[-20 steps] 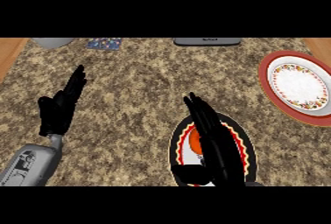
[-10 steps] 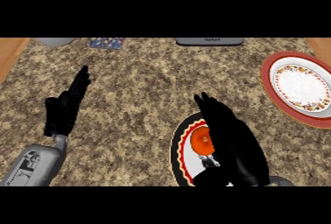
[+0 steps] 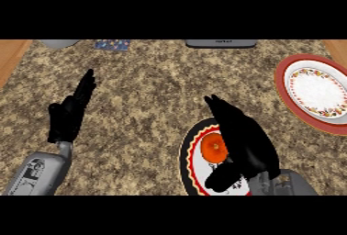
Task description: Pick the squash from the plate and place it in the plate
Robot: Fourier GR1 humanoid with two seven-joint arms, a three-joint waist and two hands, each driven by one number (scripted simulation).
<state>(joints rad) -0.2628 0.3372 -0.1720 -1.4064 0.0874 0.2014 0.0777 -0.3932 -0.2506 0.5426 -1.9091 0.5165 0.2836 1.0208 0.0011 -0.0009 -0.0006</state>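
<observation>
Squash [image 3: 214,148] sits on dark-rimmed plate [image 3: 184,158], round, no long side. Right robot hand [image 3: 247,144] is nearer, just right of squash, fingers straight, thumb spread, holding nothing. Left robot hand [image 3: 69,114] rests open, well left of squash. Red-rimmed plate [image 3: 280,75] lies far right of squash.

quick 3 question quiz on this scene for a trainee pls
1. True or false: the squash lies on the red-rimmed plate.
2. The right robot hand is: A) over the black-rimmed plate B) over the red-rimmed plate C) off the counter
3. Fill in: the left robot hand rests ___, fingers straight, at the view's left.
Key: 1 false, it lies on the black-rimmed plate; the red-rimmed plate stands apart at the right. 2 A. 3 open.
</observation>
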